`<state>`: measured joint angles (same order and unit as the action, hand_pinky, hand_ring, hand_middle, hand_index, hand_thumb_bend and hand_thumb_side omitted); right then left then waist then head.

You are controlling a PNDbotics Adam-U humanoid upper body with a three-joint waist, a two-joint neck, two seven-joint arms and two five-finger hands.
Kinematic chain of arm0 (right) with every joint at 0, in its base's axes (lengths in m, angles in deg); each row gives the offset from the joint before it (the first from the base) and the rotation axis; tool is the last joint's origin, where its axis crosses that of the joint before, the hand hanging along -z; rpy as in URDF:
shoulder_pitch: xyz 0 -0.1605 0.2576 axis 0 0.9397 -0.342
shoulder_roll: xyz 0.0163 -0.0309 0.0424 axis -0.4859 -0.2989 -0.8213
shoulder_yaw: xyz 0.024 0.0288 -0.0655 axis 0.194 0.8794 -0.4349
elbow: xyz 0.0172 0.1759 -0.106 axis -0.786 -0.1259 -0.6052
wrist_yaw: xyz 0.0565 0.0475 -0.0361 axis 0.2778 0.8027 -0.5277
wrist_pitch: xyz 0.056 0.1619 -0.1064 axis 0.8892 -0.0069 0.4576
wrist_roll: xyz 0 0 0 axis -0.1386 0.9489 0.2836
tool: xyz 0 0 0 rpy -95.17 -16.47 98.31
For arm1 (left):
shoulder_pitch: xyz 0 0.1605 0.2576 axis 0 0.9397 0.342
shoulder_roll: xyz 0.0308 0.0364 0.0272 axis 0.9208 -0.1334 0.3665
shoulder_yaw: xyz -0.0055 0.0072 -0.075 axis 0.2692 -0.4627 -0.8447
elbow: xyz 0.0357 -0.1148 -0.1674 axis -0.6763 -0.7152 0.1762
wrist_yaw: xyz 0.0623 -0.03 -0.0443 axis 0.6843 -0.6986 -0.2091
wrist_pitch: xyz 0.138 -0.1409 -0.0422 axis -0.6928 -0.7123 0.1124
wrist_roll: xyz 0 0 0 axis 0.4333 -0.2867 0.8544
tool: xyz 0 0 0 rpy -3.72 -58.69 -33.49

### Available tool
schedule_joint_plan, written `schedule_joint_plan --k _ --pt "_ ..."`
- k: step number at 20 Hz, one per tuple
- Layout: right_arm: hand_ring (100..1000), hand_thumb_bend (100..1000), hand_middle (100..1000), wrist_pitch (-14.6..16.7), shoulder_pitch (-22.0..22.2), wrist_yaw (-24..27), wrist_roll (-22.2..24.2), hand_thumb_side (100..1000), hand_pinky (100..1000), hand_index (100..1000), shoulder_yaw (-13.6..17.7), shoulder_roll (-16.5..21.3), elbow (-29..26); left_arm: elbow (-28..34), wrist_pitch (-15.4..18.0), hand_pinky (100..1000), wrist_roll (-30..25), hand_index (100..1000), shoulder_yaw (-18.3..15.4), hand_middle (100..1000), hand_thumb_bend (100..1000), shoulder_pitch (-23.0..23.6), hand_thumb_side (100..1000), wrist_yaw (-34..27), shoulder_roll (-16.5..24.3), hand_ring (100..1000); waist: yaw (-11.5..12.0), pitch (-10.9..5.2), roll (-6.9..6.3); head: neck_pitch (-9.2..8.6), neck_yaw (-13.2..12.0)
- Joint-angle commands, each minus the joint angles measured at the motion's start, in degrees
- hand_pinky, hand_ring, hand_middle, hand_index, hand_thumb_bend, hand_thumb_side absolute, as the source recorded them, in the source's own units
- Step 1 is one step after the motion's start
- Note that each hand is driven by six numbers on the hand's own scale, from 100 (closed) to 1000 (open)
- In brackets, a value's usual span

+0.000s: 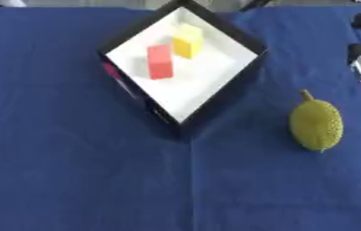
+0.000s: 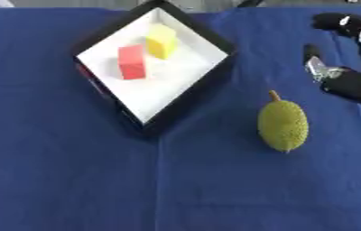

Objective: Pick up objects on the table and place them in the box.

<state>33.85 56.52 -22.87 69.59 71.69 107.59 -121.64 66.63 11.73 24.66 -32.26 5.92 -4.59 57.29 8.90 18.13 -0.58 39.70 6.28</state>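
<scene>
Blue cloth (image 1: 73, 180) is covering the whole table, with a black-walled box (image 2: 185, 101) sitting diamond-wise at upper centre, holding a red block (image 2: 131, 62) and a yellow block (image 2: 161, 41). Right of centre, a green jackfruit-like fruit (image 2: 283, 123) is lying apart. At upper right, the right hand (image 2: 349, 83) is hovering, its fingers indistinct.

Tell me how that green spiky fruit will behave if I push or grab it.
The green fruit is an oval lying on its side on the blue cloth, so a sideways nudge would probably roll it. Its bumpy skin likely gives fingers purchase. The thin stem looks a poor handle; grasp the body.
</scene>
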Motion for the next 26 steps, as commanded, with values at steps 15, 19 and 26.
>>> schedule_joint_plan --k 15,19,26 --pt "905 200 802 0.04 7.12 -8.23 5.83 253 954 886 -1.45 4.88 -1.36 1.11 0.80 754 2.63 920 -1.40 825 291 3.27 711 -0.87 -1.51 787 -0.09 -1.40 0.60 -0.80 -0.23" --pt "911 248 804 0.14 6.91 -8.50 7.85 286 965 893 -2.60 4.93 -1.36 1.11 0.71 755 2.43 919 -1.25 823 301 3.41 708 -1.08 -1.83 788 0.05 -1.25 0.65 -0.81 -0.07" --pt "913 205 805 2.02 7.28 -8.66 11.58 462 972 899 -3.23 4.89 -1.36 0.85 0.44 756 1.96 911 -1.18 815 302 3.52 714 -0.91 -2.15 789 0.18 -1.01 0.80 -0.69 -0.15"
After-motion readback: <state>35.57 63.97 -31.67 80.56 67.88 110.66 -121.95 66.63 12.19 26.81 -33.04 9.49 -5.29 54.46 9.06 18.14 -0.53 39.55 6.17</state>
